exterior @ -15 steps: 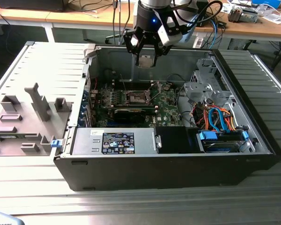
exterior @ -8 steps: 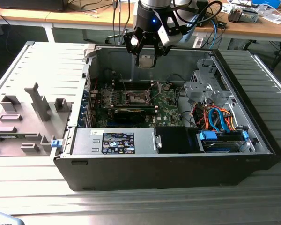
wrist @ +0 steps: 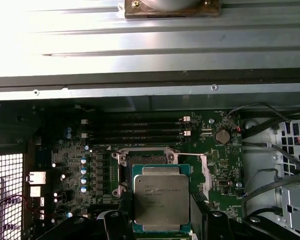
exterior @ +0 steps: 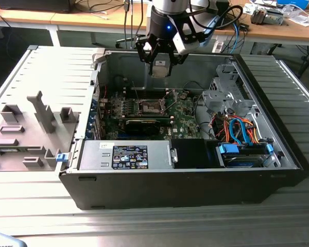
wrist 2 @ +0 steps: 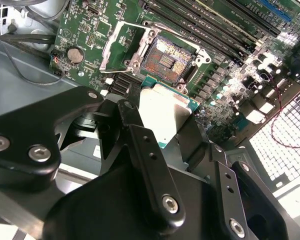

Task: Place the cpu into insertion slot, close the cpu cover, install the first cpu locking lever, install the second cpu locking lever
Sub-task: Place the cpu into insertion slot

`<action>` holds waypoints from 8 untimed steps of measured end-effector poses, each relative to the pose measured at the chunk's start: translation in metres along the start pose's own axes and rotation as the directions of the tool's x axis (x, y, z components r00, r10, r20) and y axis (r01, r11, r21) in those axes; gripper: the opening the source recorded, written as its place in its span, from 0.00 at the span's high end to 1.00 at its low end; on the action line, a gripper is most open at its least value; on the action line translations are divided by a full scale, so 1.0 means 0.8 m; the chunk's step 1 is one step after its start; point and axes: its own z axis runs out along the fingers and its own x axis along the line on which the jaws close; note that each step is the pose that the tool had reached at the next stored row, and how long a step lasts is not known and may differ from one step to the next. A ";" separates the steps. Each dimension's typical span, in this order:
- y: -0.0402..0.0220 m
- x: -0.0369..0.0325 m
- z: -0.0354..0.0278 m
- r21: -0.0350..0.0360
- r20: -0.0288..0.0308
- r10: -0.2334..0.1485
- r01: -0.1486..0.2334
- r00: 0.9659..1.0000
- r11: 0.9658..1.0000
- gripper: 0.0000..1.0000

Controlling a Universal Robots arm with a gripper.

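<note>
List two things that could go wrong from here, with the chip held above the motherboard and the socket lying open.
1. The gripper holds the cpu above the board, near the insertion slot, whose contacts lie bare. A tilted or offset descent could bend them.
2. The cpu cover stands raised beside the slot. The wide black fingers might snag it on the way down.

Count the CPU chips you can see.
1. The cpu is clamped in the gripper, up off the board. The insertion slot holds none, and its cpu cover stands open. The power supply may hide parts of the board.
</note>
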 end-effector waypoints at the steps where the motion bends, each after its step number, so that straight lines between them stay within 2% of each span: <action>1: 0.0000 0.0000 0.0001 0.000 0.000 0.000 0.000 1.000 1.000 0.46; 8: -0.0003 -0.0001 0.0035 0.000 0.000 0.000 0.000 1.000 1.000 0.46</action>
